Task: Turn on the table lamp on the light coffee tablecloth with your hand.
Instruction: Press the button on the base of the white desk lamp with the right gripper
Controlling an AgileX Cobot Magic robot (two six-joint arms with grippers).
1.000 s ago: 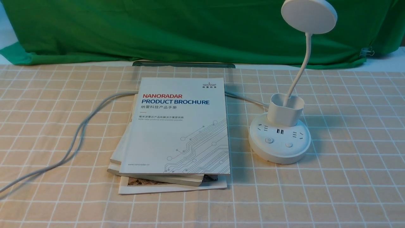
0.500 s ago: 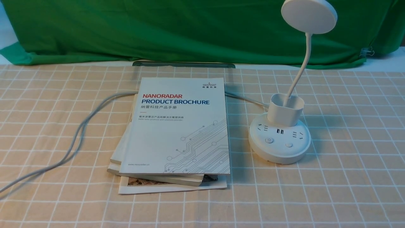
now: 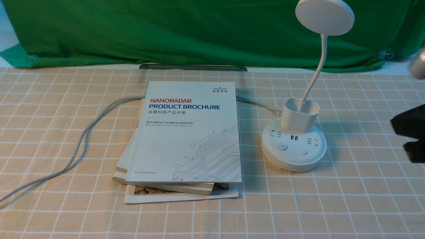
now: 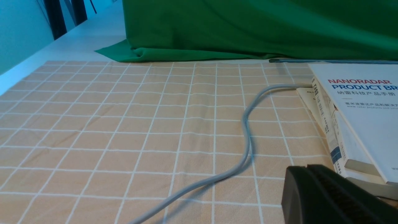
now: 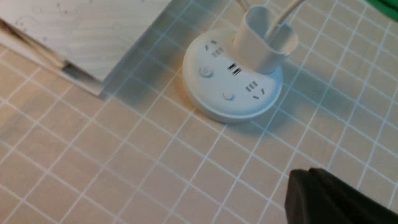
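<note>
The white table lamp [image 3: 293,146] stands on the light coffee tablecloth [image 3: 352,199] right of centre, its disc head [image 3: 324,16] up on a thin neck. Two buttons sit on its round base, also seen in the right wrist view [image 5: 231,81]. My right gripper [image 3: 395,125] is black, blurred, entering at the right edge, apart from the lamp; its jaws are shut and empty in the right wrist view [image 5: 306,172]. My left gripper [image 4: 303,168] is shut and empty, held well above the cloth, on the near side of the book stack; it is out of the front view.
A stack of brochures and books [image 3: 186,139] lies left of the lamp. A grey cable [image 3: 83,139] runs from the lamp, behind the books, off to the left. A green backdrop cloth [image 3: 166,30] hangs at the back.
My right arm has come into the front view at the right edge; before, no arm showed. The lamp, books and cable have not moved.
</note>
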